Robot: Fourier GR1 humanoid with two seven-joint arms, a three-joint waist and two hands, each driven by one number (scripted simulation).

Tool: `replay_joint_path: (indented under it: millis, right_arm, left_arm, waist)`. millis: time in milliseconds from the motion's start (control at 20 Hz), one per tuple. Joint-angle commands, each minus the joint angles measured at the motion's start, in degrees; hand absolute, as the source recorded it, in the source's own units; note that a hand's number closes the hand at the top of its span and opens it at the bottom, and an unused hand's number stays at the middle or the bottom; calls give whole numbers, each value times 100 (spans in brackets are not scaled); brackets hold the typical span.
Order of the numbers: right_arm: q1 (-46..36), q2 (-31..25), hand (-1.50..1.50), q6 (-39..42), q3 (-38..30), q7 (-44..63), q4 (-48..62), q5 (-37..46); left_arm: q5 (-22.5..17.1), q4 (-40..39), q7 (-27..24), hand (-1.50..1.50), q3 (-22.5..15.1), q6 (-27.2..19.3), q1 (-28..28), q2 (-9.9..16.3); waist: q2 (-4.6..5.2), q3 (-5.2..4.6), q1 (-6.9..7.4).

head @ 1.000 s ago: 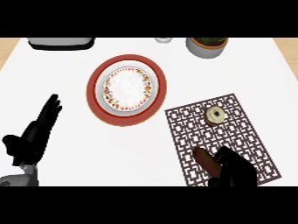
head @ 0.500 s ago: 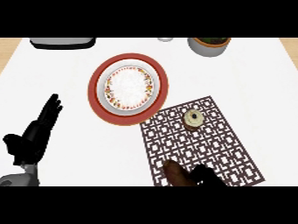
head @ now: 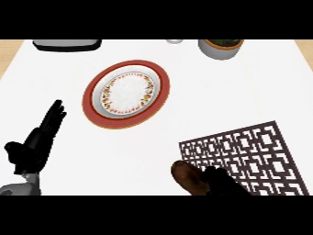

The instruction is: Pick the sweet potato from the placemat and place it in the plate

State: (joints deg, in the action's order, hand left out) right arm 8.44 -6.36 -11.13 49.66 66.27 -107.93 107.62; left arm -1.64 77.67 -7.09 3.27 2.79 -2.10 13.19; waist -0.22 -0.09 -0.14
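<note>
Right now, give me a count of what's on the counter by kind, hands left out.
Plates: 1
Placemats: 1
Sweet potatoes: 1
Grey pots: 1
Dark trays at the far edge: 1
Small white items at the far edge: 1
Total: 6

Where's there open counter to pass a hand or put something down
Bare counter lies between the plate and the placemat, and right of the plate, below the pot. It's crowded at the bottom, where the right hand holds the sweet potato by the placemat's corner.
</note>
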Motion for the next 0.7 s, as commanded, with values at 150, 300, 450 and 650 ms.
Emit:
replay_joint_path:
  millis: [150, 300, 450, 650]
  right_arm:
    - [-804, 598, 150, 426, 213, 755, -616, -374]
    - [-912, 593, 150, 448, 235, 773, -546, -408]
    - [-1085, 591, 150, 414, 1, 664, -333, -667]
    - [-1459, 597, 150, 347, -96, 677, -50, -1206]
  left_arm:
    - [-41, -6, 48, 0, 32, 108, -110, 77]
    - [19, -64, 88, 0, -11, -11, -172, -33]
    - [-19, -129, -131, 0, 6, 146, -56, 31]
    - [-18, -2, 58, 0, -31, 80, -238, -24]
  waist:
    - [39, 6, 96]
    - [54, 4, 92]
    - [79, 2, 167]
    - [101, 11, 261]
